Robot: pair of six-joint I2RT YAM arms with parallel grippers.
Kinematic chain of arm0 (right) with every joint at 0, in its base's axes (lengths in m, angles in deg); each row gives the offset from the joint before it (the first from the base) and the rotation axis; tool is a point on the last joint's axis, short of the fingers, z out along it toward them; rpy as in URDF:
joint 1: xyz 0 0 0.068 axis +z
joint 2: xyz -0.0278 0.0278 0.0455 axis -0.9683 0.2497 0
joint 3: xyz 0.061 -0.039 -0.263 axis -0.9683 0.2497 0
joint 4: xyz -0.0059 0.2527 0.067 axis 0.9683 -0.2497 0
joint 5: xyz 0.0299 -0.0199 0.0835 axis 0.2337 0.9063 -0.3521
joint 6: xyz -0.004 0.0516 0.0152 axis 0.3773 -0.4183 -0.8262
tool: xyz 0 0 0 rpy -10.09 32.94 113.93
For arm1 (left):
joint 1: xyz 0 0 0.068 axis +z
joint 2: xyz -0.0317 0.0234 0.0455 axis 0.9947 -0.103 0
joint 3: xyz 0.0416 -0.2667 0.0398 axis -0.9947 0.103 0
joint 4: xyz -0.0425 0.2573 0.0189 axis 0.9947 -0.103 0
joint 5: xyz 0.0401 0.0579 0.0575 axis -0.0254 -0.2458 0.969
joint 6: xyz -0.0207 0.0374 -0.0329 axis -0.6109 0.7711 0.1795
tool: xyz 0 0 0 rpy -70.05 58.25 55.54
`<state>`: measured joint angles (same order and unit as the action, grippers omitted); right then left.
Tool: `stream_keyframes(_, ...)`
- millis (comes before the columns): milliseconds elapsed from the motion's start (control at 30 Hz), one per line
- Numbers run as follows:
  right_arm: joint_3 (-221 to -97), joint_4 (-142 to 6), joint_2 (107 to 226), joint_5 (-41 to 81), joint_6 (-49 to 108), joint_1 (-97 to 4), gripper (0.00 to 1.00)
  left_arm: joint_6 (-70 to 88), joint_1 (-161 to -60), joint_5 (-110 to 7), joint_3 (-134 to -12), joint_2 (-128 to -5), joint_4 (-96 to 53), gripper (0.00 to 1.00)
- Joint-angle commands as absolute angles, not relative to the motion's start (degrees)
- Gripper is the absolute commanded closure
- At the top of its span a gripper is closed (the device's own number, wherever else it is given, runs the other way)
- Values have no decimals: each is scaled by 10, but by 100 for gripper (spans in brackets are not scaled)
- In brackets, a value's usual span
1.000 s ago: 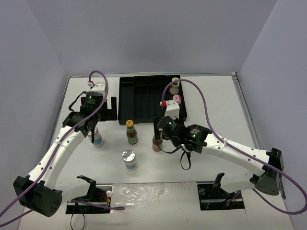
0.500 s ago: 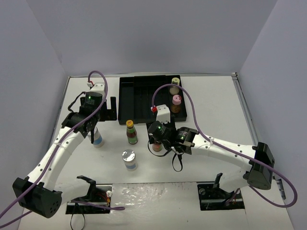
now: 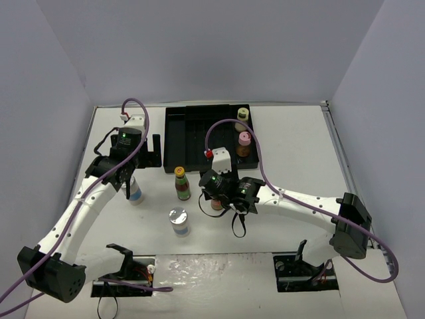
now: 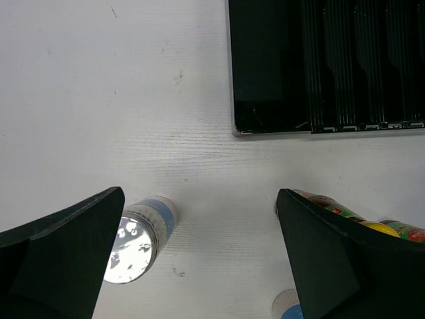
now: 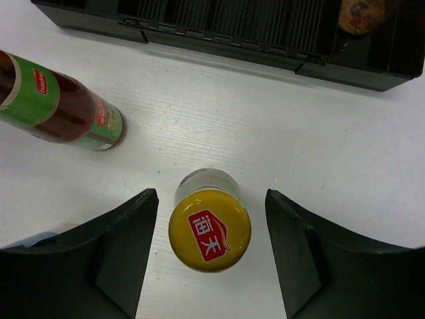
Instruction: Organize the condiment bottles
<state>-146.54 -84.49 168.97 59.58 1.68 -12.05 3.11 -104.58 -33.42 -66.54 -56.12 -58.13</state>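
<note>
White bench (image 3: 299, 156) is enclosed by grey walls (image 3: 199, 53); a black tray (image 3: 192, 133) is set on it. Left tool (image 4: 199, 196) is spread. Right tool (image 5: 211, 199) is spread around the yellow-capped bottle (image 5: 210, 230), stood near the tray, untouched.

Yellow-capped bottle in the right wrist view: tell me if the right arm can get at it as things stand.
Probably yes. The right gripper hangs open over the yellow-capped bottle, one finger each side of its cap, gaps showing. The green-labelled bottle stands clear to one side.
</note>
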Motion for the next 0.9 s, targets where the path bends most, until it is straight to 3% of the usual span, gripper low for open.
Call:
stream_keyframes(0,-1464,-820,1684,626,6,-118,38,33,-1042,-325,-676,-546,-557,3)
stream_keyframes(600,-1448,-817,1679,629,1,-123,47,33,-1042,-321,-675,-547,-558,3)
stream_keyframes(733,-1445,-814,1680,628,1,-124,57,34,-1042,-321,-675,-547,-558,3)
stream_keyframes(867,-1446,-812,1685,623,3,-127,79,33,-1042,-321,-675,-548,-558,3)
